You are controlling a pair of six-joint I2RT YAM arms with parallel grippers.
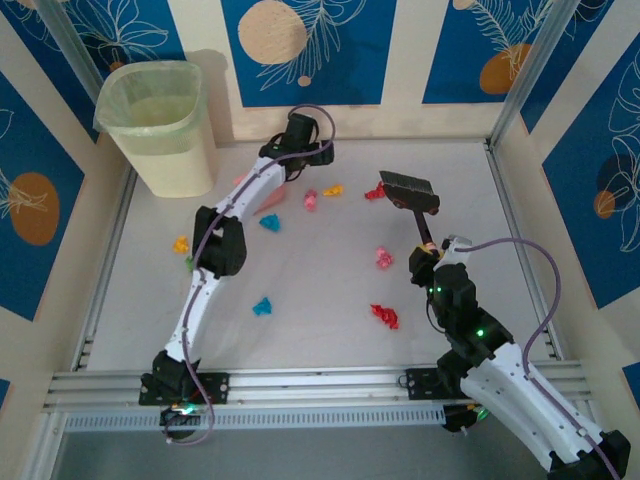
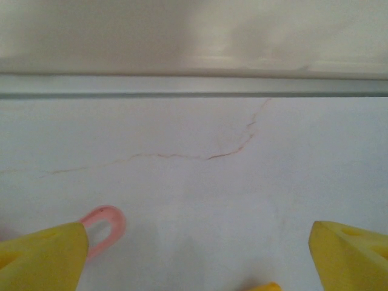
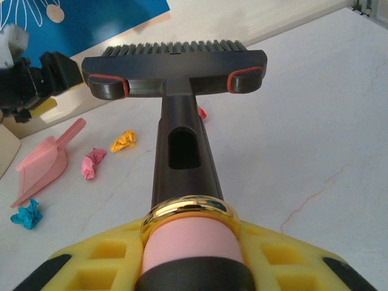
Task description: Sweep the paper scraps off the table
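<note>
Several paper scraps lie on the table (image 1: pixel 330 290): red (image 1: pixel 384 316), pink (image 1: pixel 383 258), cyan (image 1: pixel 262 306), cyan (image 1: pixel 269 222), pink (image 1: pixel 311 199) and orange (image 1: pixel 333 190). My right gripper (image 1: pixel 427 252) is shut on the handle of a black brush (image 1: pixel 408 192), whose head hangs by a red scrap (image 1: pixel 374 192). From the right wrist, the gripper (image 3: pixel 194 242) clamps the brush (image 3: pixel 176 60). My left gripper (image 1: pixel 300 158) is open near the back wall, above the pink dustpan (image 1: pixel 271 202). The dustpan's handle loop (image 2: pixel 104 227) lies just inside the left finger (image 2: pixel 45 260) of that gripper (image 2: pixel 194 267).
A pale bin (image 1: pixel 160 125) with a liner stands at the back left corner. An orange scrap (image 1: pixel 181 243) and a green one (image 1: pixel 189 263) lie beside my left arm. Aluminium rails edge the table, and patterned panels wall it in.
</note>
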